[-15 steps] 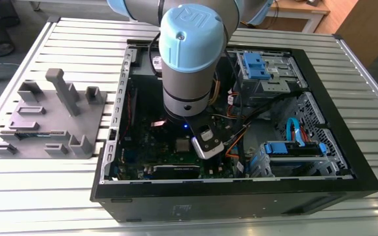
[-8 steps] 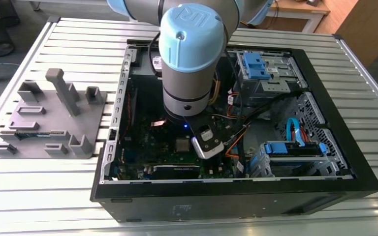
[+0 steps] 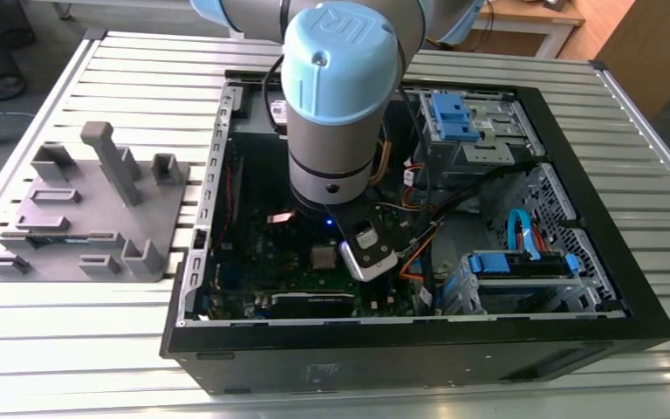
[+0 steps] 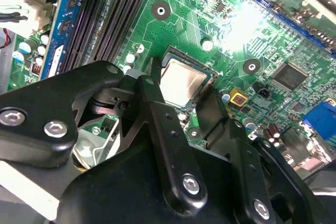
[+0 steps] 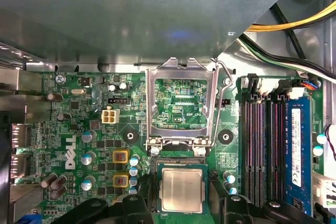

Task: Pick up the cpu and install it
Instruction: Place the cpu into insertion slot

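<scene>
Slatted metal table (image 3: 67, 349) with an open PC case (image 3: 428, 353) lying on its side, and the arm (image 3: 329, 105) is reaching straight down into it, over the green board (image 5: 68, 103).

The bit that matters: in both wrist views the cpu (image 5: 181, 190) sits dead centre between the two black fingers (image 4: 157, 124) of the gripper (image 4: 178, 88). One finger is off each side of it, so the gripper lines up right over the chip rather than off to one side. The chip is square, so there's no long axis to worry about. The fingers are spread wide and I can see a gap on both sides, so I'd say nothing is being squeezed.

As for what's in what: the cpu looks to be lying flat in the socket (image 5: 181, 163), silvery top up. The hinged metal frame (image 5: 181, 66) is flipped open next to it, with bare board visible through its window. So the chip looks placed but not clamped down.

Over on the exterior view's left, well away from the case, a grey plastic holder (image 3: 149, 205) has a memory stick (image 3: 56, 236) lying in it.
</scene>
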Controlling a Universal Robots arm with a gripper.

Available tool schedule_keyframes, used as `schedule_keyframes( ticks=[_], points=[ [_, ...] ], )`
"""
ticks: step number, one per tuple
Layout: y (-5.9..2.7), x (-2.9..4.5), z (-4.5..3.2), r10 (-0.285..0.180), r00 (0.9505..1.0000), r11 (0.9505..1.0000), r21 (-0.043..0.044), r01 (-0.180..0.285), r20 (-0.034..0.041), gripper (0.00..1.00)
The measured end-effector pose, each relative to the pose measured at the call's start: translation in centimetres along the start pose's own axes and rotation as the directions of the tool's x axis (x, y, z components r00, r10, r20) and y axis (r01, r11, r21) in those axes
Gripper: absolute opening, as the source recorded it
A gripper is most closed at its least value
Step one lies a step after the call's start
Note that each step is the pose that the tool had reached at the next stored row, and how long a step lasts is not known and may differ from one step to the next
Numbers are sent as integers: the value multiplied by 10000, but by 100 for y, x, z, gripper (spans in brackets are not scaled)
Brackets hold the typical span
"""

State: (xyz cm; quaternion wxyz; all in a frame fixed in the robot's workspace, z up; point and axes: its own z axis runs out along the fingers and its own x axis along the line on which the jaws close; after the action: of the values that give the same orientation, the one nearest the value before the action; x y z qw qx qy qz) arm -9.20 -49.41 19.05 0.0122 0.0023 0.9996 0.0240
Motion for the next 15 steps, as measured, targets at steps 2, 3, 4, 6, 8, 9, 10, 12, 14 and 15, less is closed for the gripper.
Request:
schedule_keyframes(
  ticks=[2,3,4,6,8,9,10,12,14,15],
  points=[
    [0,0,-1,0,10000,10000,1,0,-1,53],
    [0,0,-3,0,10000,10000,3,0,-1,53],
    [0,0,-9,0,10000,10000,6,0,-3,53],
    [0,0,-18,0,10000,10000,5,0,-2,53],
    [1,-1,-30,0,10000,10000,2,0,-1,53],
    [2,-1,-31,0,10000,10000,0,0,0,53],
    [2,-1,-32,0,10000,10000,0,0,0,53],
    [1,-1,-32,0,10000,10000,1,0,0,53],
    [1,0,-26,0,10000,10000,3,0,-2,53],
    [0,0,-25,0,10000,10000,5,0,-2,53]
  ],
)
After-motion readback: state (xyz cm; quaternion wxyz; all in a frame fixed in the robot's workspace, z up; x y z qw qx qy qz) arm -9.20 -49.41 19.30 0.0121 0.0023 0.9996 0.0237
